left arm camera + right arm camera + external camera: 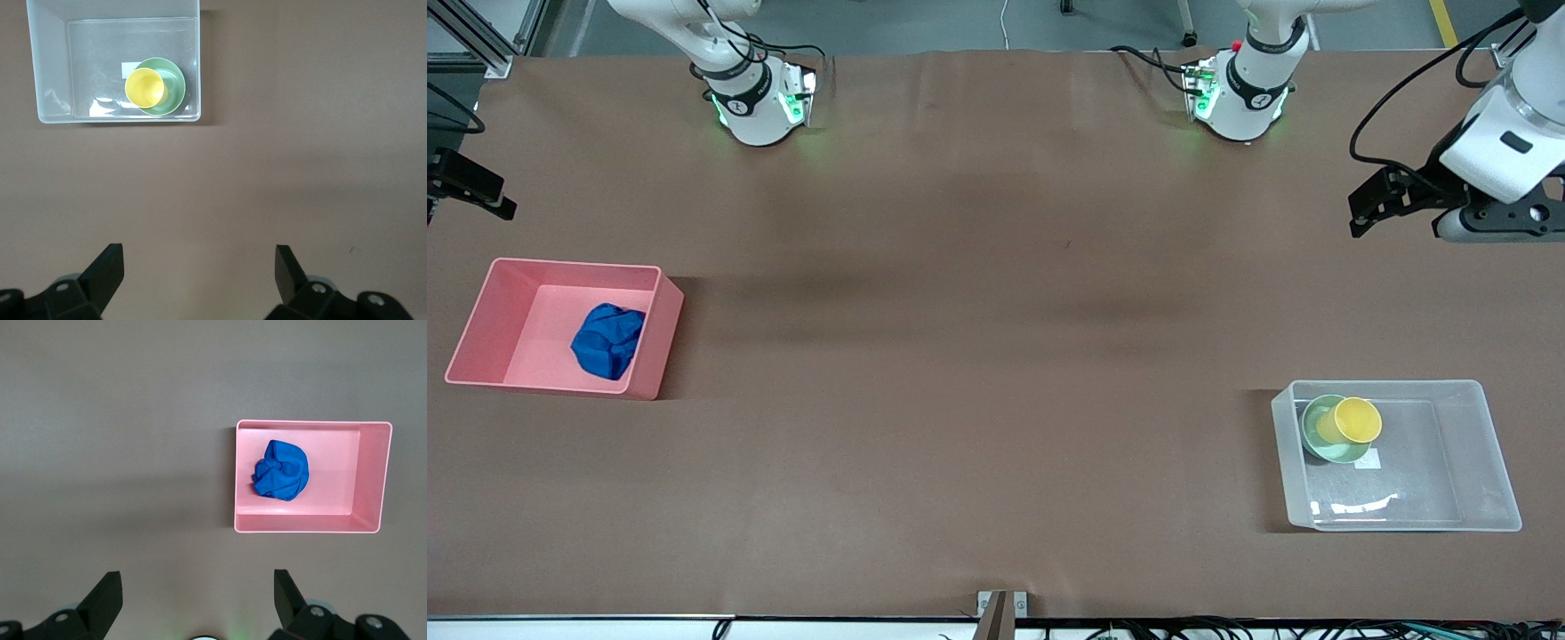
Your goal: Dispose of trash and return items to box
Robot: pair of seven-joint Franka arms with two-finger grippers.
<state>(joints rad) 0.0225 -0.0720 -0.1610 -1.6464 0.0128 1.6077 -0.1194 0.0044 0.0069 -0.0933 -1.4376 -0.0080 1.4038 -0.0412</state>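
Observation:
The blue wad of trash (608, 340) lies inside the pink bin (476, 316) toward the right arm's end of the table; it also shows in the right wrist view (281, 470). The yellow cup (1356, 420) rests tilted in the mint-green bowl (1319, 440), and both sit in a corner of the clear box (1449, 462), seen also in the left wrist view (50, 73). My left gripper (1371, 206) is open and empty (199, 248), high over bare table. My right gripper (471, 187) is open and empty (198, 573), high over bare table.
The brown table (996, 356) stretches between the pink bin and the clear box. The two arm bases (760, 102) (1240, 98) stand along the edge farthest from the front camera. A small bracket (1002, 609) sits at the nearest edge.

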